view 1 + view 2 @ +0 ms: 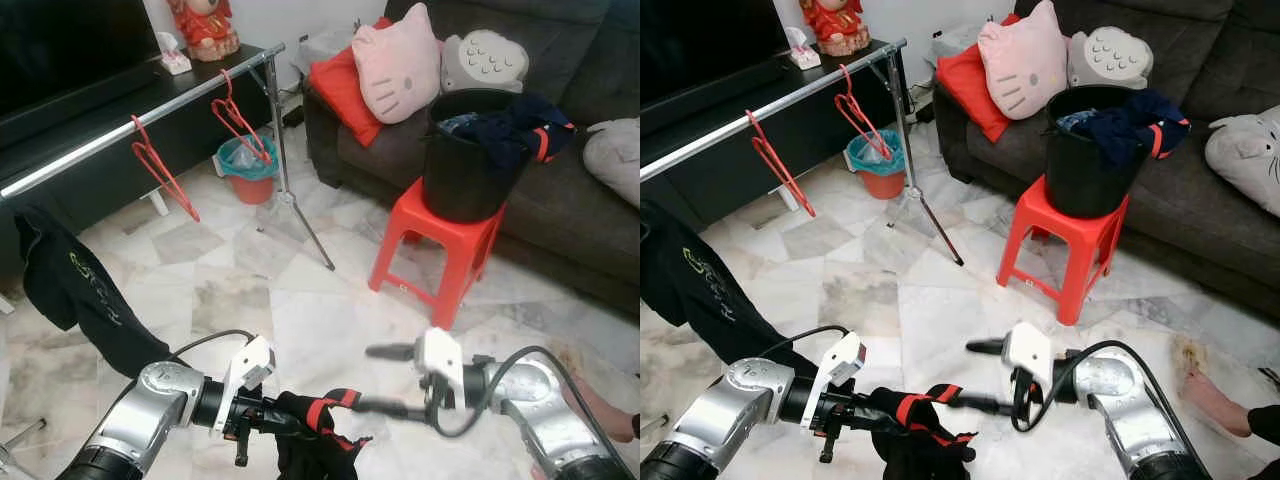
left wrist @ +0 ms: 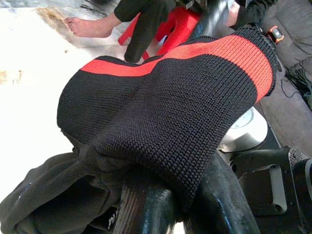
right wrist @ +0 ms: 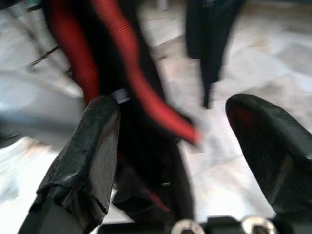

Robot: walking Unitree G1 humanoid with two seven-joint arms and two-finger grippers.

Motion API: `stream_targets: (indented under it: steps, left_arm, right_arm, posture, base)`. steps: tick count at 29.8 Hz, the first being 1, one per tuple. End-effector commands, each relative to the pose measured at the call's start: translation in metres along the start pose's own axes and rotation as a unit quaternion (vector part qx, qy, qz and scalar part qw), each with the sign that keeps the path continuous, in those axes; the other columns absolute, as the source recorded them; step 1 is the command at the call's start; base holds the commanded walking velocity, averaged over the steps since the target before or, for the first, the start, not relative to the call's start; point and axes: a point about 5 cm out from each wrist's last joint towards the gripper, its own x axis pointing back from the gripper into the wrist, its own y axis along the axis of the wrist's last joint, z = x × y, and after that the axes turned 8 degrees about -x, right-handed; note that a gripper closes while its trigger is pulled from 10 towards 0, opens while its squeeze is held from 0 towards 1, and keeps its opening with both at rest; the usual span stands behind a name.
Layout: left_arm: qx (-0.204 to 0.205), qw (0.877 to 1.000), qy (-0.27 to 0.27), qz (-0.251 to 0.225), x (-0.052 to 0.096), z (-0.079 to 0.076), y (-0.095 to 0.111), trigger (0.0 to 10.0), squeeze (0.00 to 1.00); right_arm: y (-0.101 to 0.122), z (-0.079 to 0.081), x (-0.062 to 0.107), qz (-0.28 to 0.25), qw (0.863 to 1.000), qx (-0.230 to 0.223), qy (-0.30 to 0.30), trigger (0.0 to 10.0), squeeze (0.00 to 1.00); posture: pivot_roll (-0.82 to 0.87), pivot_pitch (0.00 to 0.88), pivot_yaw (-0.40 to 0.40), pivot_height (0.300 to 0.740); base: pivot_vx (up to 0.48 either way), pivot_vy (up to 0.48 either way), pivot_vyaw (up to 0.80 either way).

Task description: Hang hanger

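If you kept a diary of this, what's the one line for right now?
left claw: shut on black-and-red garment | right claw: open beside it | red hangers on rail

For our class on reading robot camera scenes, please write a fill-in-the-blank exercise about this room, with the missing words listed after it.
1. Two red hangers hang on the metal ____.
2. The black bucket of clothes stands on a red ____.
3. The left gripper is shut on a black garment with ____ stripes.
4. The right gripper has its fingers ____.

Missing words: rail; stool; red; open
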Motion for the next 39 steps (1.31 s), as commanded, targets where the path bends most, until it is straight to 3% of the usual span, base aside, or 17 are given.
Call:
stream_targets:
  steps: [1, 13, 23, 29, 39]
  left_arm:
    - [-0.01, 1.0, -0.006, 0.005, 0.001, -0.002, 0.003, 10.0, 0.0]
    - [-0.009, 1.0, -0.008, 0.005, 0.0, -0.003, 0.005, 10.0, 0.0]
    - [-0.008, 1.0, -0.008, 0.004, -0.001, -0.003, 0.005, 10.0, 0.0]
    - [-0.006, 1.0, -0.007, 0.003, -0.001, -0.003, 0.004, 10.0, 0.0]
    - [-0.006, 1.0, -0.006, 0.003, -0.002, -0.003, 0.005, 10.0, 0.0]
  right_arm:
    - [0.004, 0.001, -0.005, -0.001, 1.0, 0.008, 0.013, 10.0, 0.0]
    - [0.015, -0.019, -0.017, -0.011, 0.997, 0.059, -0.057, 10.0, 0.0]
    - [0.011, 0.002, -0.022, -0.024, 0.998, 0.0, 0.062, 10.0, 0.0]
    - [0.012, -0.01, -0.021, -0.031, 0.999, 0.014, 0.003, 10.0, 0.0]
    - [0.014, -0.015, -0.026, -0.036, 0.999, 0.014, -0.013, 10.0, 0.0]
  posture:
    - [0.0, 0.046, 0.076, 0.74]
    - [0.01, 0.049, 0.075, 0.74]
    - [0.01, 0.048, 0.073, 0.74]
    - [0.01, 0.045, 0.071, 0.74]
    - [0.01, 0.041, 0.069, 0.74]
  base:
    - [0.0, 0.0, 0.0]
    - [0.0, 0.0, 0.0]
    - [0.0, 0.0, 0.0]
    - [0.0, 0.0, 0.0]
    - [0.0, 0.0, 0.0]
